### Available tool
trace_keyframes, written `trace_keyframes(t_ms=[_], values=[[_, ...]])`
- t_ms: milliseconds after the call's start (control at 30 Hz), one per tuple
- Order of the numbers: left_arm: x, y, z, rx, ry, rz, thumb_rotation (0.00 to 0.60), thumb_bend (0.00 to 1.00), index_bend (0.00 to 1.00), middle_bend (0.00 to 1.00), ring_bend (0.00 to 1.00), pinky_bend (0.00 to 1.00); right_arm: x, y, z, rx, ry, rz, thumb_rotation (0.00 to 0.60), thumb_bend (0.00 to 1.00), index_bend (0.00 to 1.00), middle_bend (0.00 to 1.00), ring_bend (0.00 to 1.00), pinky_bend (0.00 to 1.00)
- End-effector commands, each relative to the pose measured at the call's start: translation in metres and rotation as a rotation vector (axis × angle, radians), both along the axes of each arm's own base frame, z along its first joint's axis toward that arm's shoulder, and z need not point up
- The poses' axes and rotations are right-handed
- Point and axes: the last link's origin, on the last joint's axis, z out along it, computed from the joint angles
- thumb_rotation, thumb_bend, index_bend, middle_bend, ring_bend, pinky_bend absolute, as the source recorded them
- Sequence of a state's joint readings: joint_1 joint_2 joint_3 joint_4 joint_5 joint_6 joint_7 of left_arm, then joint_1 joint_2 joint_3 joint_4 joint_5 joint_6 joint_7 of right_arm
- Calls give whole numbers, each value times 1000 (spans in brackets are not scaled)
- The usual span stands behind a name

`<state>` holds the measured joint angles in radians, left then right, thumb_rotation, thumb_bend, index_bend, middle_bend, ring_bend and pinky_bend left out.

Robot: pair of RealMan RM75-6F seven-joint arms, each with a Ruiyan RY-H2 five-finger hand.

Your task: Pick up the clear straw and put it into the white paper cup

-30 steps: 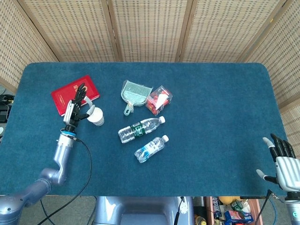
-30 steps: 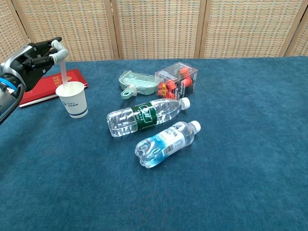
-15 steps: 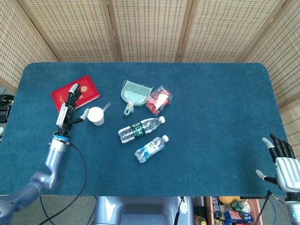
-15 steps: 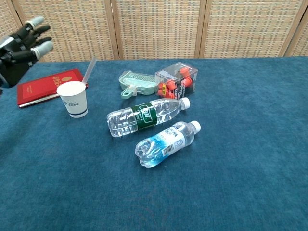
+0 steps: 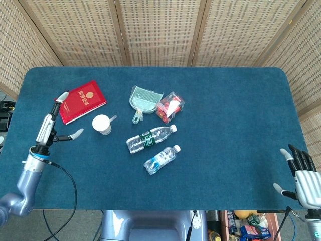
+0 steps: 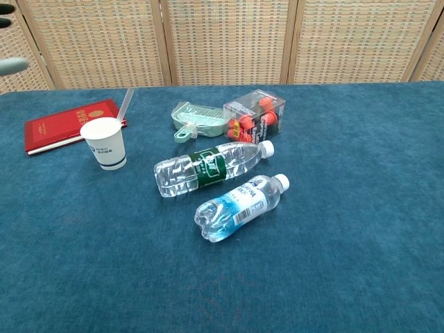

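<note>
The straw (image 6: 125,104) stands in the cup (image 6: 105,143), leaning over the rim on the side away from the red book (image 5: 80,101), so the drop looks done and all that's left is clearing the arm. The left hand (image 5: 54,122) hangs well clear of the cup, fingers spread, holding nothing. Only the head view shows both hands, the right hand (image 5: 301,171) far from the cup, open and empty; the chest view catches just a fingertip.

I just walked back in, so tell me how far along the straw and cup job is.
It looks finished: the clear straw stands tilted in the white paper cup. Nothing is in hand; the left hand is open, clear of the cup, and the right hand is open at the table's edge. Nothing appears left.
</note>
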<state>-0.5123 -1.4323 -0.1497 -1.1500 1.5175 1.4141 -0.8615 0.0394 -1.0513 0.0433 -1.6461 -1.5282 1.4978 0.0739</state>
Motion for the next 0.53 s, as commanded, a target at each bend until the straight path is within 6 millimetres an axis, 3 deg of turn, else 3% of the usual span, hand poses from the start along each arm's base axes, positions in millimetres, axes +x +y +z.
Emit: trace_keyframes(t_ms=[33, 167, 300, 533], values=[[-30, -67, 47, 65, 433, 181, 600, 209, 0, 0, 0, 0, 2, 2, 1, -4, -4, 9, 600, 0, 0, 0, 0, 0], [-36, -103, 57, 56, 561, 306, 600, 207, 0, 0, 0, 0, 3, 4, 3, -8, -3, 17, 600, 0, 0, 0, 0, 0], [-45, -135, 55, 29, 696, 413, 600, 207, 0, 0, 0, 0, 3, 5, 4, -17, -1, 22, 600, 0, 0, 0, 0, 0], [-46, -148, 52, 14, 710, 438, 600, 206, 0, 0, 0, 0, 3, 6, 5, -24, 2, 21, 600, 0, 0, 0, 0, 0]])
